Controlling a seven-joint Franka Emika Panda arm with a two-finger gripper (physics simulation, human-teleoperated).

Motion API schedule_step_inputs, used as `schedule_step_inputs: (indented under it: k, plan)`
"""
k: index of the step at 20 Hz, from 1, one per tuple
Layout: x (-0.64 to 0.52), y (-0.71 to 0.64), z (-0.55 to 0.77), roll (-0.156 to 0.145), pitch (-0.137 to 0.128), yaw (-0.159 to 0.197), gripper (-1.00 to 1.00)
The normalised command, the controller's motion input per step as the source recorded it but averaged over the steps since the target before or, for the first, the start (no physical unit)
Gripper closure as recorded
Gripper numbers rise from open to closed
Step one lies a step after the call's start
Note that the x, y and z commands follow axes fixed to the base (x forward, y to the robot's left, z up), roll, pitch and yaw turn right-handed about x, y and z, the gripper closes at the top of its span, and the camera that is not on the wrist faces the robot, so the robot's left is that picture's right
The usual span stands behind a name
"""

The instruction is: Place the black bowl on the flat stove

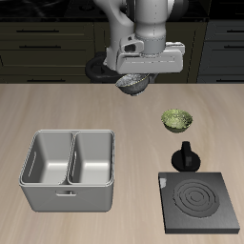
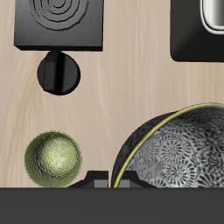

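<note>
The black bowl [image 1: 132,88], with a yellow-gold rim and a speckled grey-white inside, hangs in my gripper [image 1: 134,78] high above the table's back part. In the wrist view the bowl [image 2: 179,153] fills the space beside my gripper [image 2: 107,181], which is shut on its rim. The flat stove [image 1: 198,200], a dark square plate with ring marks, lies at the table's front edge, well away from the bowl. Its black knob [image 1: 185,157] stands at its far edge. The stove [image 2: 61,22] and knob [image 2: 59,73] also show in the wrist view.
A green-yellow patterned bowl [image 1: 177,119] sits on the table between the held bowl and the stove; it also shows in the wrist view [image 2: 52,159]. A grey two-part metal basin [image 1: 71,170] stands beside the stove, toward the front edge.
</note>
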Motion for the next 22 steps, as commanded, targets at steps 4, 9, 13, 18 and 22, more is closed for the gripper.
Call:
schedule_step_inputs:
  k: [4, 9, 13, 18, 22]
  plan:
    - [0.31, 0.16, 0.08, -0.001, 0.002, 0.073, 1.00]
    - [0.46, 0.32, 0.15, 0.021, 0.017, 0.073, 1.00]
    - [0.31, 0.10, 0.17, 0.010, 0.002, 0.020, 1.00]
    - [0.45, 0.11, 0.07, 0.017, 0.025, 0.018, 1.00]
    - [0.28, 0.15, 0.11, 0.028, 0.008, 0.004, 1.00]
